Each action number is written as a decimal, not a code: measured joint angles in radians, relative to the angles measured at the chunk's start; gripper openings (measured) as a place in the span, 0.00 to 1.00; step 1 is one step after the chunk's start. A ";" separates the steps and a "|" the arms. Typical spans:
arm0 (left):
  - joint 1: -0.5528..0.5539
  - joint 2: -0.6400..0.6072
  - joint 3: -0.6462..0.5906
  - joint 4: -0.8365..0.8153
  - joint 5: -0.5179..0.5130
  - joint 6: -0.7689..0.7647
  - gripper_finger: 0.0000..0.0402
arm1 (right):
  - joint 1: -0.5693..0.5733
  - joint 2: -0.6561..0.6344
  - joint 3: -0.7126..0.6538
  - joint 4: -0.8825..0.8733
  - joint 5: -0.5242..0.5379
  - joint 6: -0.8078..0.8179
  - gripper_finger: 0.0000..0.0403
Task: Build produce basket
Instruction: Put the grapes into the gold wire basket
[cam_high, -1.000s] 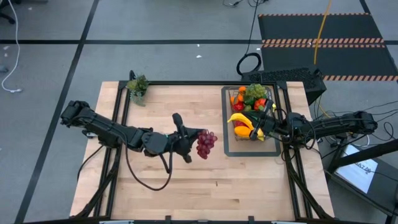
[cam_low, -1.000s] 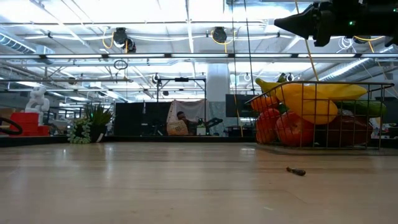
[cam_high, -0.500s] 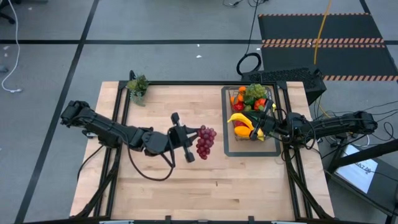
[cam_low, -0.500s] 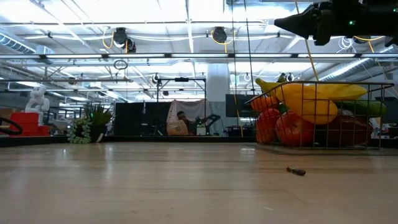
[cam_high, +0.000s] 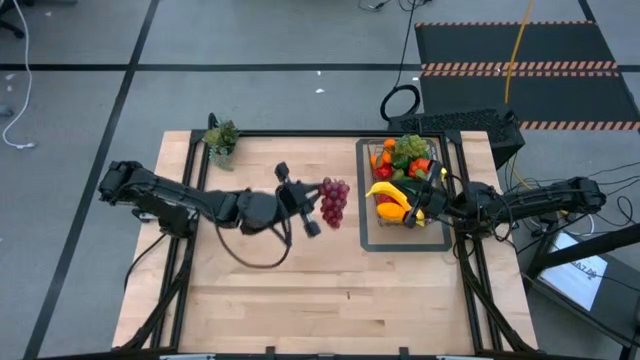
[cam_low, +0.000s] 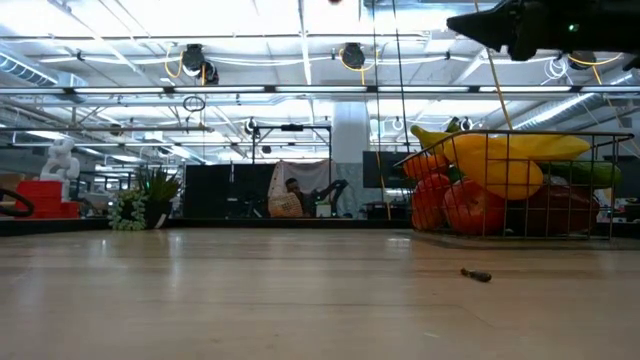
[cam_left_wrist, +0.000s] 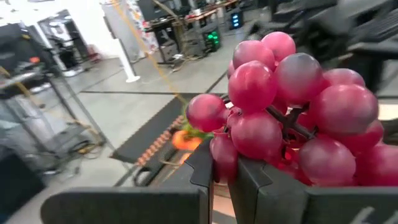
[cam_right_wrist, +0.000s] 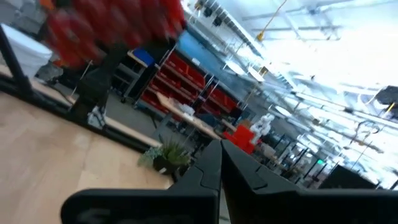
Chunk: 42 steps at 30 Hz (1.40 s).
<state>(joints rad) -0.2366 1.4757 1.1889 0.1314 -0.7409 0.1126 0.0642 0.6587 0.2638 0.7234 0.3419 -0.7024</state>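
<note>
Overhead, the left end effector (cam_high: 312, 207) hung above the middle of the wooden surface (cam_high: 300, 290), its fingers clamped on the stem of a bunch of red-purple grapes (cam_high: 333, 201), which hung just short of the flat dark tray (cam_high: 364, 240) bearing the wire-mesh basket (cam_high: 437, 222). The basket stood near the surface's far right edge, already crowded with a yellow banana (cam_high: 387, 194), oranges (cam_high: 385, 156), red apples (cam_low: 470, 206) and green produce (cam_high: 409, 148) heaped up to its rim. The right end effector (cam_high: 434, 194) hovered over the basket's right side with its fingers pressed together and empty. A small potted plant (cam_high: 221, 139) sat at the far left corner. The near half of the surface lay open but for a small dark scrap (cam_low: 476, 275) in front of the basket.
</note>
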 joint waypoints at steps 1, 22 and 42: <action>0.022 0.000 0.000 0.001 0.007 0.020 0.08 | 0.007 -0.006 0.000 0.007 0.004 -0.013 0.00; 0.242 0.380 0.504 -0.187 0.159 0.245 0.08 | 0.141 -0.141 0.000 0.253 0.209 -0.474 0.00; 0.270 0.803 0.812 -0.127 0.311 -0.034 0.08 | 0.196 -0.145 0.000 0.298 0.215 -0.604 0.00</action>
<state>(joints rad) 0.0332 2.2790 2.0012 0.0047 -0.4301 0.0788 0.2600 0.5133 0.2638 1.0210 0.5568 -1.3067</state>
